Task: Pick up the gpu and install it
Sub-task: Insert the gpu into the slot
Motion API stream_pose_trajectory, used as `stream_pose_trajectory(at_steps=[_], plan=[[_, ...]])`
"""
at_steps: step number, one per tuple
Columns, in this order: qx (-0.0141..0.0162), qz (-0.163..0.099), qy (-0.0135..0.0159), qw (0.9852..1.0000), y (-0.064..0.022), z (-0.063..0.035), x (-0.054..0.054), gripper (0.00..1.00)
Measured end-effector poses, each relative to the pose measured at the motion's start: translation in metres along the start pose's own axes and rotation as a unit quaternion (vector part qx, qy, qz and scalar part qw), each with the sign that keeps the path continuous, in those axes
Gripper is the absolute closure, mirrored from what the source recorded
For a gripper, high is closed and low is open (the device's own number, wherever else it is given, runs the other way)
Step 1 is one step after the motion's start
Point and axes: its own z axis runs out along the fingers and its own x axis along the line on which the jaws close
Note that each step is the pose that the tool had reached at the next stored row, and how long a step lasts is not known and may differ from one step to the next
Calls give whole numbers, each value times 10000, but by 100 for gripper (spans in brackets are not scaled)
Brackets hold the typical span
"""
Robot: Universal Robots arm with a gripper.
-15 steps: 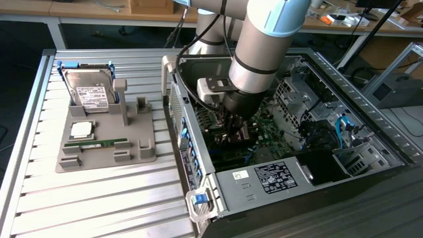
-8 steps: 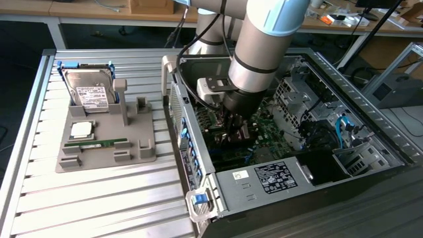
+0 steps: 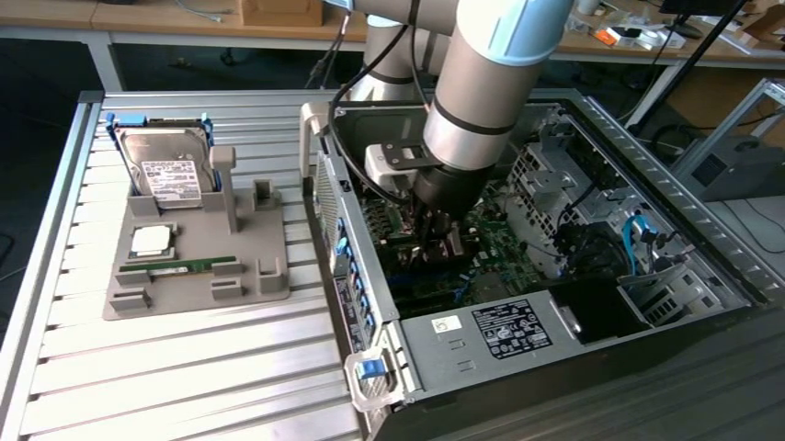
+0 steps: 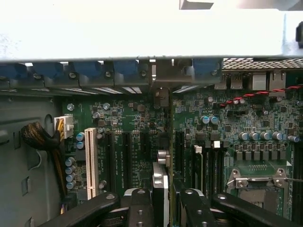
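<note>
the gripper [image 4: 163, 203] is closed on the gpu [image 4: 160, 187], holding it edge-on just above the motherboard [image 4: 236, 123] inside the open computer case [image 3: 491, 335]. judged from this, seating well means keeping the card upright, lining its edge with 1 expansion slot [image 4: 163, 142] and its bracket with the rear opening, then pressing straight down evenly.

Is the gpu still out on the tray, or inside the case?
Inside: the hand holds the gpu edge-on above the motherboard slots.
</note>
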Motion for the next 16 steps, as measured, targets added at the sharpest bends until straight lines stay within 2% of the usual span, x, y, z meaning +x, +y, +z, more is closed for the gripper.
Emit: stream_pose_trajectory(at_steps=[16], plan=[[-10,-35,1,10000,-2,62,0,73]])
